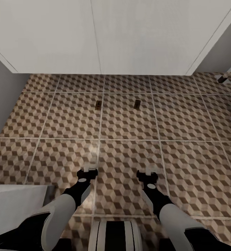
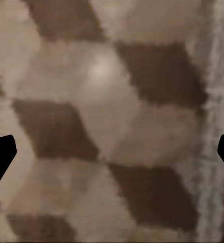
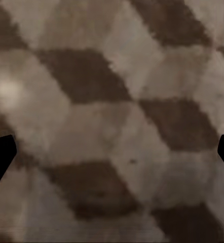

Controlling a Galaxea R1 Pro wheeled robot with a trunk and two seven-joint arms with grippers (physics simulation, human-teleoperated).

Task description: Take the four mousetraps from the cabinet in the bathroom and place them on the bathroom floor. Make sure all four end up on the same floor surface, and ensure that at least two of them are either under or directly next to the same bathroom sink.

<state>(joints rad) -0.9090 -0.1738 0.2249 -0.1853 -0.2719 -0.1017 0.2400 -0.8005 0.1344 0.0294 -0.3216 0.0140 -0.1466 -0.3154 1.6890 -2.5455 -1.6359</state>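
Two mousetraps, one (image 1: 98,104) left of the other (image 1: 137,104), lie flat on the bathroom floor (image 1: 129,160) in the upper middle of the head view, just in front of a wide white panelled front (image 1: 101,35) (probably the sink, though no tap shows). So half the job looks done, and the step in hand is likely a return to the cabinet for the other two.

The left tool (image 1: 87,168) and right tool (image 1: 147,170) both hang low over the tiles, spread wide and empty; each wrist view has bare cube pattern between its dark fingertips. The next move calls for backing the base away. A white block (image 1: 14,205) sits close at lower left and could foul the turn.
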